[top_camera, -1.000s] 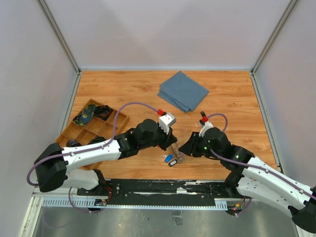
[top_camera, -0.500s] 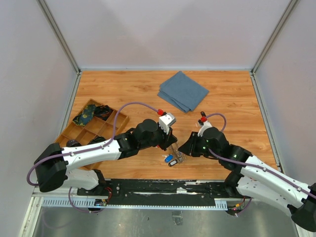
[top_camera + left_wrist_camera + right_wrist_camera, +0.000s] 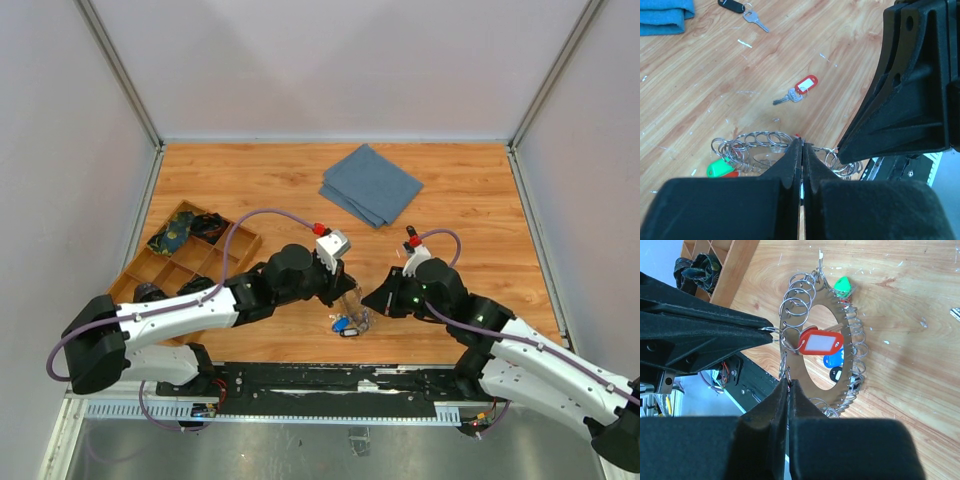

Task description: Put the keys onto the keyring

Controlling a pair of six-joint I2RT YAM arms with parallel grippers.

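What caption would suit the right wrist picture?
Left gripper and right gripper pinch the big silvery looped-wire keyring, red-tagged key across its centre.

Pale grey walls (image 3: 330, 60) close in a wood-grain tabletop (image 3: 250, 180) on three sides (metal strips (image 3: 120, 70) run up the corners). A folded blue cloth (image 3: 372, 185) lies toward the back, a compartmented wooden tray (image 3: 172, 272) at left.
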